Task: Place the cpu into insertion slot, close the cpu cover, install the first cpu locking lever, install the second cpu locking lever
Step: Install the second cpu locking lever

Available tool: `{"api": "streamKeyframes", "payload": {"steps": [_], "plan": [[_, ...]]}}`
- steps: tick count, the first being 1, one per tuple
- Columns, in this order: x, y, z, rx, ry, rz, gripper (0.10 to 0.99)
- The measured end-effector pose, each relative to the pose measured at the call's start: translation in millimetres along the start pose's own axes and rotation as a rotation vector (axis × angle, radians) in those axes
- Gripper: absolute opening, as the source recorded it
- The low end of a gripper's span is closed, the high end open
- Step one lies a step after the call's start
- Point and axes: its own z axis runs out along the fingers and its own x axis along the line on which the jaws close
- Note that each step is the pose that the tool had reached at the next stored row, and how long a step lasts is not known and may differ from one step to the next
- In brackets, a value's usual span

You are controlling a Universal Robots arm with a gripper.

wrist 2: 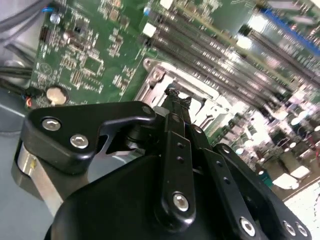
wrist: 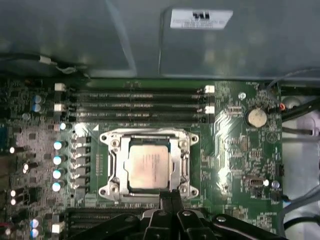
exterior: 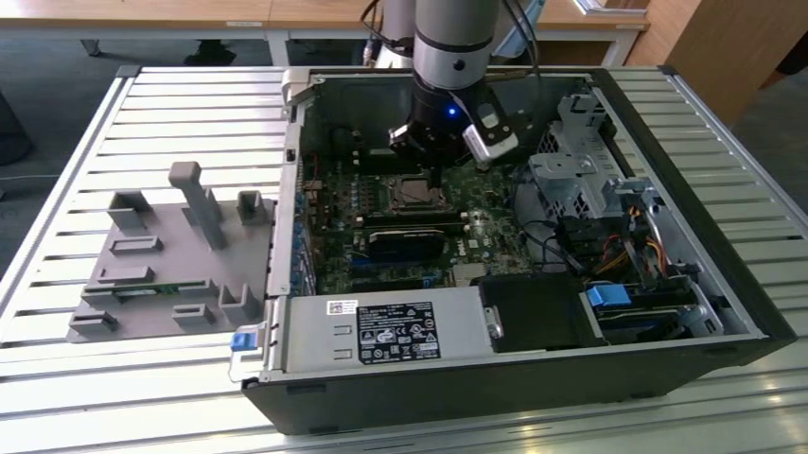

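tool (wrist: 170,196) fingers pressed narrow together, holding nothing, tips at the edge of the cpu cover (wrist: 116,165). first wrist view: cover down, cpu (wrist: 149,166) seated in its window. exterior view: socket sits mid-board inside the open computer case (exterior: 707,312) on the desk (exterior: 76,388).

Exterior view: arm (exterior: 452,38) cut off by top edge; insertion slot (exterior: 412,193) too small to tell cover or levers. Second wrist view: gripper (wrist 2: 176,102) body hides most of cpu cover (wrist 2: 165,75); board blurred at right. First wrist view: gripper (wrist: 170,195) cut by bottom edge, overlaps cover's lower edge.
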Motion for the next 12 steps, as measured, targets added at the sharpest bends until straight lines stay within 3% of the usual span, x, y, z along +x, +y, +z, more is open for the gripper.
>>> {"api": "streamKeyframes", "payload": {"steps": [6,12], "plan": [[0.2,-14.0,0.9,-0.002,0.0006,0.000,0.122],[7.8,-18.1,5.1,-0.002,0.0004,0.001,0.122]]}}
